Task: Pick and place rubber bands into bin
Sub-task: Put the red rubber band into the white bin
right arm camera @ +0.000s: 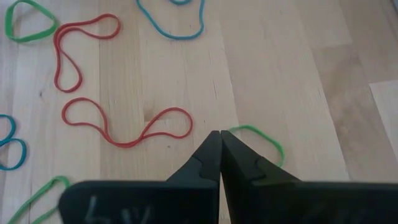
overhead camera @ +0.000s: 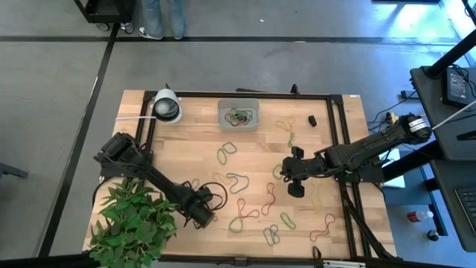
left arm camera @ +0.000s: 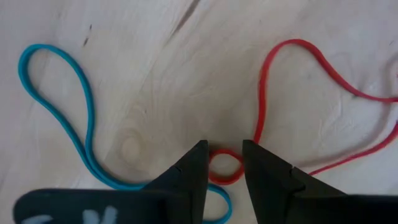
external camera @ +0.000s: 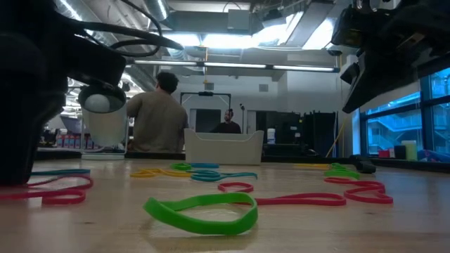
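Left claw (left arm camera: 222, 167) parted, straddling a small twisted loop of a thin red rubber band (left arm camera: 264, 118) on pale grained wood; right claw (right arm camera: 221, 155) pinched shut above the table.
From overhead: opaque, round-cornered bin (overhead camera: 239, 115) at the far edge, several bands inside, more loops scattered across the tabletop (overhead camera: 253, 160).

The table (overhead camera: 186, 126) is pale blond wood with faint grain, framed in black. Bands scattered on it are green (external camera: 202, 213), red (left arm camera: 273, 93), blue (left arm camera: 59, 118) and yellow (external camera: 151, 172). The bin (overhead camera: 239, 115) at the far middle is opaque and whitish, with green and red bands inside. A white-and-black lamp (overhead camera: 166, 106) sits far left. The plant (overhead camera: 132, 223) at the near left is bright green. Both arms are black.
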